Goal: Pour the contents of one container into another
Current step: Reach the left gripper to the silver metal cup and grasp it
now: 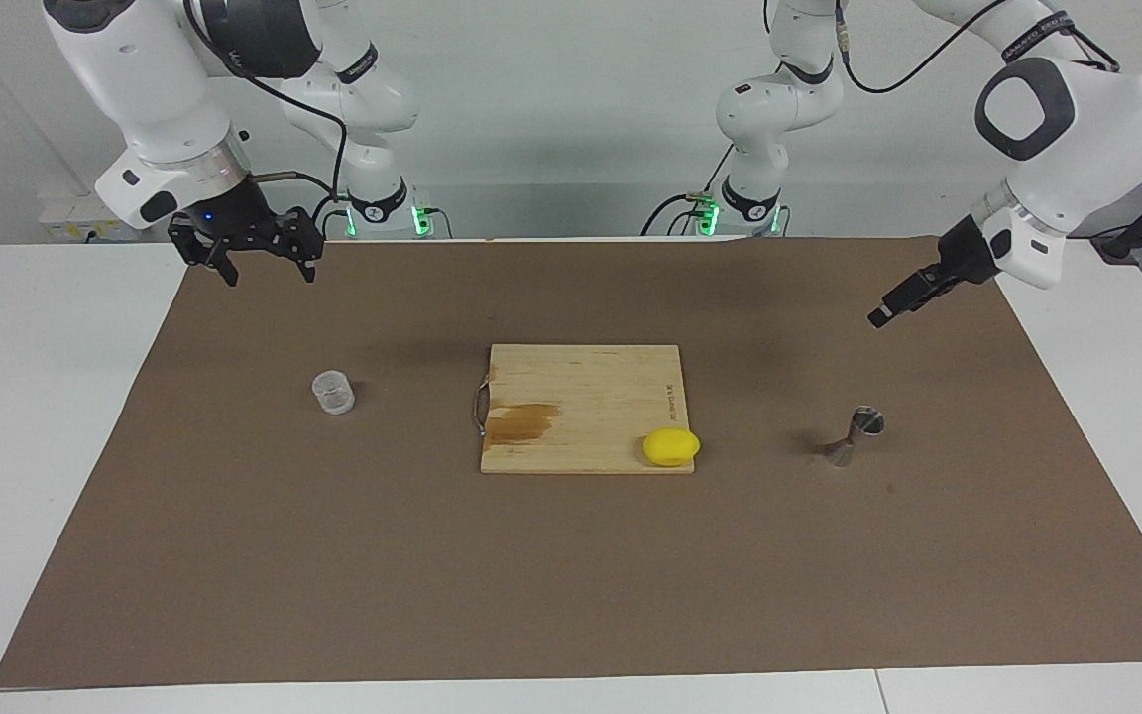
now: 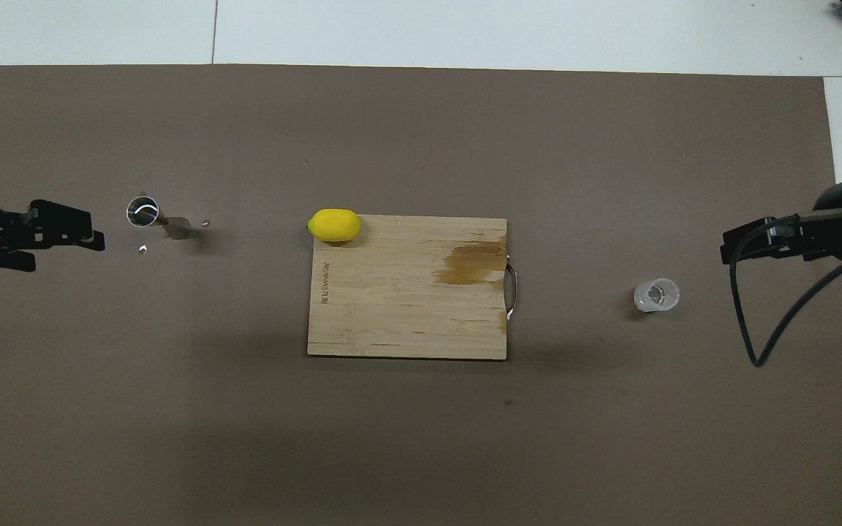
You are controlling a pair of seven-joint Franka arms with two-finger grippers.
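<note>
Clear, stubby textured glass cup [image 1: 333, 392] standing on the brown mat [image 1: 571, 585], left of centre in the facing view and at middle right in the overhead view [image 2: 656, 295], toward the right arm's end of the table. Silvery steel hourglass-shaped jigger [image 1: 855, 435] standing upright at middle right of the facing view, middle left in the overhead view [image 2: 145, 212], well apart from the cup. Between them, lying flat: pale wooden cutting board [image 1: 581, 397] with a dark stain and a metal handle, and a yellow lemon [image 1: 671, 446] sitting on its corner toward the jigger. Hanging at upper left of the facing view, over the mat's edge: right gripper [image 1: 259, 260], fingers spread wide, holding nothing. Hovering at upper right of that view, over the mat above the jigger: left gripper [image 1: 883, 314], tilted down, jaws parted wide, empty.
</note>
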